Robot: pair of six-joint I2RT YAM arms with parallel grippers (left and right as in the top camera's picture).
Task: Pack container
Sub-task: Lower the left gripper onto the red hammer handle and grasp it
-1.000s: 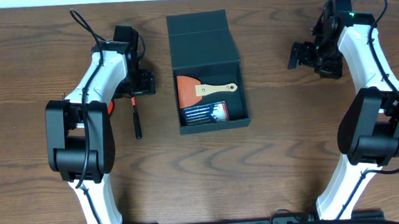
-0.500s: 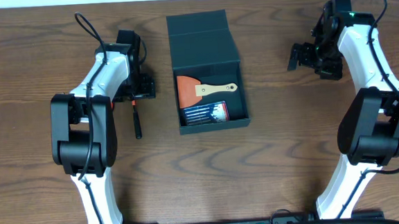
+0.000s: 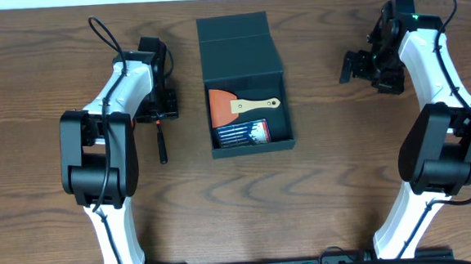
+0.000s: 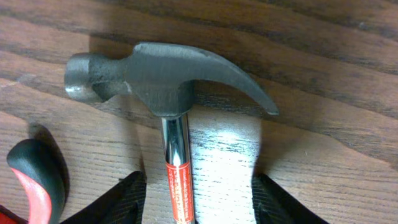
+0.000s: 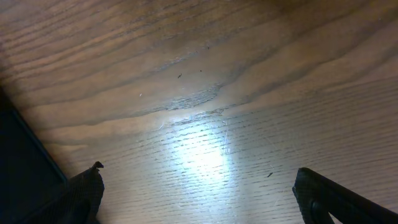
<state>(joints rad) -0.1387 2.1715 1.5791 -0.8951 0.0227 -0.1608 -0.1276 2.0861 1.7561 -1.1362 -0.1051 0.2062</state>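
The container [image 3: 242,45] is a dark teal-black box at the table's centre, its flap lid open toward the far side. Inside lie an orange scraper with a wooden handle [image 3: 254,105] and a dark blue pack [image 3: 242,132]. A claw hammer lies left of the box, and its black grip [image 3: 162,146] points toward the near edge. My left gripper [image 3: 159,112] is low over it. In the left wrist view its fingers [image 4: 199,202] are open on either side of the steel shaft [image 4: 177,168], below the head [image 4: 161,74], with gaps on both sides. My right gripper [image 3: 353,64] is open and empty.
A red-and-black tool handle [image 4: 37,180] lies just left of my left fingers. My right fingers [image 5: 199,199] hang over bare wood, with a dark edge [image 5: 18,162] at that view's left.
My left arm has shifted slightly, bringing the gripper a little nearer over the hammer shaft. The right arm and the box have not moved.
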